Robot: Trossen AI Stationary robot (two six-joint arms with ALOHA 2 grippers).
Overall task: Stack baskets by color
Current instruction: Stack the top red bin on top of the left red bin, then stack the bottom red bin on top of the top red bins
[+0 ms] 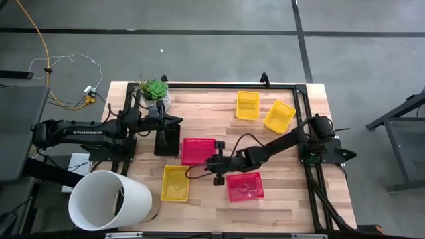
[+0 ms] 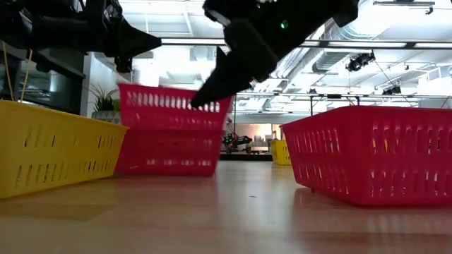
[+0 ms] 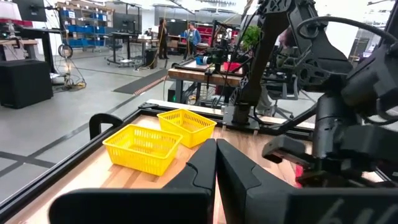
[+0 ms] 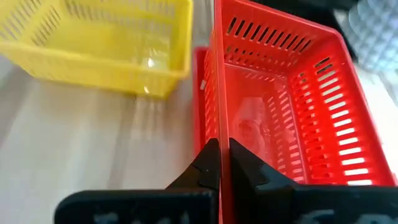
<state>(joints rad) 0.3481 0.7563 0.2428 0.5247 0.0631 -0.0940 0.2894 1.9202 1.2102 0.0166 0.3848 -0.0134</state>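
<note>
A red basket (image 1: 198,151) is held up mid-table, and my right gripper (image 4: 219,149) is shut on its right end wall. A second red basket (image 1: 245,186) sits nearer the front edge, just right of the arm. One yellow basket (image 1: 175,182) lies at the front left. Two more yellow baskets (image 1: 248,105) (image 1: 279,115) lie at the far right. Something black and basket-shaped (image 1: 167,141) stands left of the held basket. My left gripper (image 3: 216,163) hangs shut and level above the table's left part, touching nothing. My right gripper pinches the red basket's right end wall at its rim (image 4: 217,121), one finger inside the basket and one outside. The fingers slant down from the table's right side, and the tip (image 2: 200,103) meets the rim's upper corner. The basket's bottom (image 2: 166,173) is off the table, over a third red basket.
A large white bucket (image 1: 109,199) lies at the near left corner. A potted green plant (image 1: 154,91) stands at the far left. A black frame rail (image 1: 232,85) runs around the table. Bare wood lies between the red baskets and along the front edge.
</note>
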